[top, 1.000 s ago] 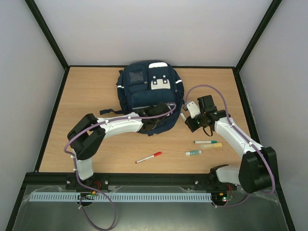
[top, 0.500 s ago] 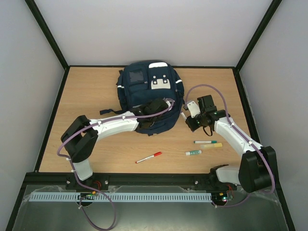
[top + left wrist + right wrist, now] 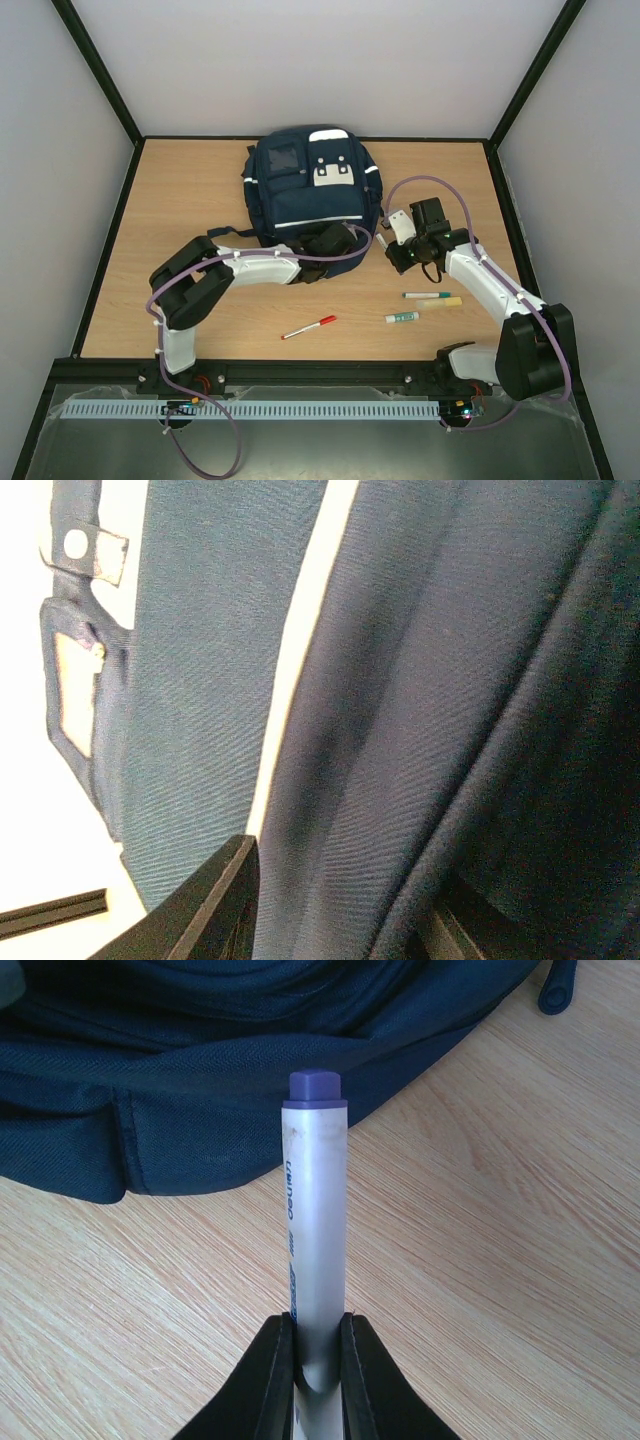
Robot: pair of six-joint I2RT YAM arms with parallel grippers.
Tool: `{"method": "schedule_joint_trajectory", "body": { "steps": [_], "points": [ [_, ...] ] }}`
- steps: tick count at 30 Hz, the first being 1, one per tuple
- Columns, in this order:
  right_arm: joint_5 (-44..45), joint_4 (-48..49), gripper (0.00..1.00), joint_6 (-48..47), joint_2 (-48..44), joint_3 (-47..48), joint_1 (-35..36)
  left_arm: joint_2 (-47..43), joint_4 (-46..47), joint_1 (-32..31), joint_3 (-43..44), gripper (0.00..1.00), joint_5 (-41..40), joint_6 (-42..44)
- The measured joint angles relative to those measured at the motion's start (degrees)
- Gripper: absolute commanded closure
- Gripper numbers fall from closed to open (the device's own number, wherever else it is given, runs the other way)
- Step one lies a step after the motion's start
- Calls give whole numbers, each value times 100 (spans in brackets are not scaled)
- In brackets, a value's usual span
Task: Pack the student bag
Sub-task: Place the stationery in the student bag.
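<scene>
Student bag (image 3: 310, 185) lies far-centre on bench (image 3: 200, 200), well apart from both side edges. Left hand (image 3: 330, 243) at its near hem (grip cannot be told) — right hand (image 3: 318, 1330) pinches purple-capped marker (image 3: 314, 1210) just beside that hem.

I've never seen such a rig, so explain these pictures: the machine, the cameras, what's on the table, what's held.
Two white robot arms are bolted at the near edge of the table. One picture looks down from above; the other two come from a camera on each wrist. On it lie a navy student bag, a red pen, a green marker and a small green-capped tube. The right gripper is shut on a purple-capped white marker beside the bag. The left gripper is at the bag's near edge, fabric between its fingers; whether it grips is unclear.
</scene>
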Motion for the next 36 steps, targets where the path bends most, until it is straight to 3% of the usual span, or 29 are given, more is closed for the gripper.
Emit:
{"method": "schedule_joint_trajectory", "body": {
  "steps": [9, 13, 24, 32, 36],
  "points": [
    [-33, 0, 99, -2, 0, 0, 0, -92, 466, 63, -35, 83, -509, 111],
    [-92, 0, 99, -7, 0, 0, 0, -293, 393, 245, 98, 97, -431, -37],
    [-560, -286, 99, -608, -275, 197, 153, -387, -911, 586, 1272, 98, 636, -614],
    [-22, -706, 99, -1510, -542, 1071, 1196, -772, -1287, 887, 1314, 98, 1633, -1113],
    [688, -815, 99, -2087, -282, 1495, 1908, -868, -1373, 1217, 1335, 98, 2271, -1425]
  ]
}}
